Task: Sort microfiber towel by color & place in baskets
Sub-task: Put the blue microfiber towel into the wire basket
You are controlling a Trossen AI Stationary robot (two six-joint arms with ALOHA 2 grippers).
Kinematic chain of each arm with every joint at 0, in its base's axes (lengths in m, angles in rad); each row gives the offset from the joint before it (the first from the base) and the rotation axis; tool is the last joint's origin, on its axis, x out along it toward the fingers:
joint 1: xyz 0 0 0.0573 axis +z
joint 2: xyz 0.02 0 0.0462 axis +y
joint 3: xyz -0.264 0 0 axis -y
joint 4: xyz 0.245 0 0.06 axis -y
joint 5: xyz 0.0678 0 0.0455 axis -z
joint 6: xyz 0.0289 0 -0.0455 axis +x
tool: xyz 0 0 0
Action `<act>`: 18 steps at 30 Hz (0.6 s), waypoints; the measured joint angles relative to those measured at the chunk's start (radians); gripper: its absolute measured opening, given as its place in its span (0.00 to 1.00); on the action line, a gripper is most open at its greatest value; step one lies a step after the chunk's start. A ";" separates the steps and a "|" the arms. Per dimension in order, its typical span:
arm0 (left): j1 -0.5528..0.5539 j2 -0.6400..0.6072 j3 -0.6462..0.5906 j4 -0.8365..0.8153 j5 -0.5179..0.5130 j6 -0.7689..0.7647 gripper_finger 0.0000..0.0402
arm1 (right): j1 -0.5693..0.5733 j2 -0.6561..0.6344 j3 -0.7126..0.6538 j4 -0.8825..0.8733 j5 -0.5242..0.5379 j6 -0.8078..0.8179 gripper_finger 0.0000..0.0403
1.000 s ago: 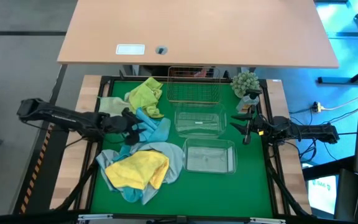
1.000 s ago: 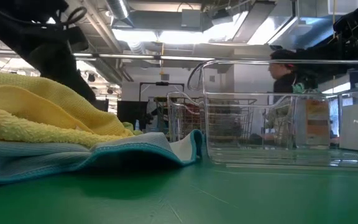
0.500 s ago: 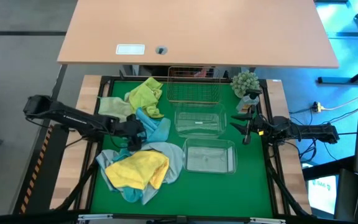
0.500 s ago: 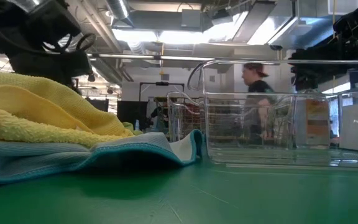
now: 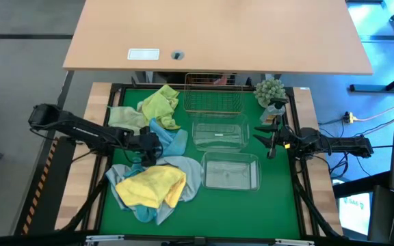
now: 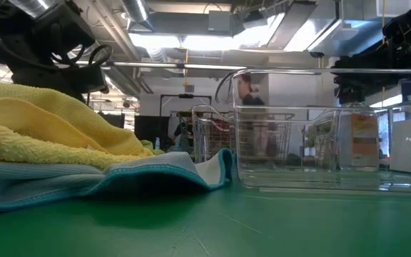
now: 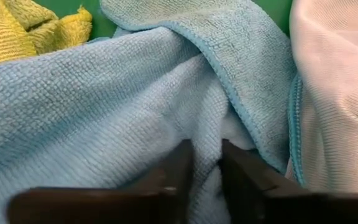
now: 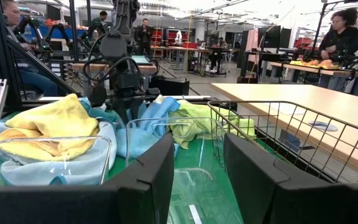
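A blue towel (image 5: 174, 141) lies at the table's left centre, between a yellow-green towel (image 5: 161, 102) farther back and a yellow towel (image 5: 152, 184) that rests on a pale blue-grey one (image 5: 191, 174) nearer the front. My left gripper (image 5: 157, 141) is down on the blue towel (image 7: 104, 106) and shut on it. A copper wire basket (image 5: 213, 111) and two clear tubs (image 5: 194, 134) (image 5: 204, 171) stand in a row down the table's middle. My right gripper (image 5: 269, 139) waits open and empty at the table's right edge, facing the tubs (image 8: 197, 149). My left gripper pinches a raised fold of the blue towel (image 7: 207, 180) between its two fingers (image 7: 182, 171). The fingers come from the table's left, slanting down. The towel lies slack on the table and on the towels beside it.
A small potted green plant (image 5: 271, 91) stands at the far right corner. A pale green towel (image 5: 122, 116) lies at the far left. Bare green mat (image 5: 252, 212) shows at the front right. A person (image 6: 248, 121) is in the room behind.
My left gripper has gone down, onto the blue towel. The towels and baskets lie as before. The person behind the table has walked across the room.
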 joint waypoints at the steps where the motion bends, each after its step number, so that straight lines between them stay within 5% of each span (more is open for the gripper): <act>1: 0.000 -0.005 0.000 0.000 0.001 -0.006 0.08 | 0.000 0.000 0.000 0.000 0.000 0.000 0.35; 8: 0.000 -0.065 0.088 -0.006 -0.021 -0.043 0.02 | 0.000 0.000 0.000 0.000 0.000 0.000 0.35; 18: 0.011 -0.098 0.324 -0.011 -0.134 0.153 0.01 | 0.000 0.000 0.000 0.000 0.000 0.000 0.35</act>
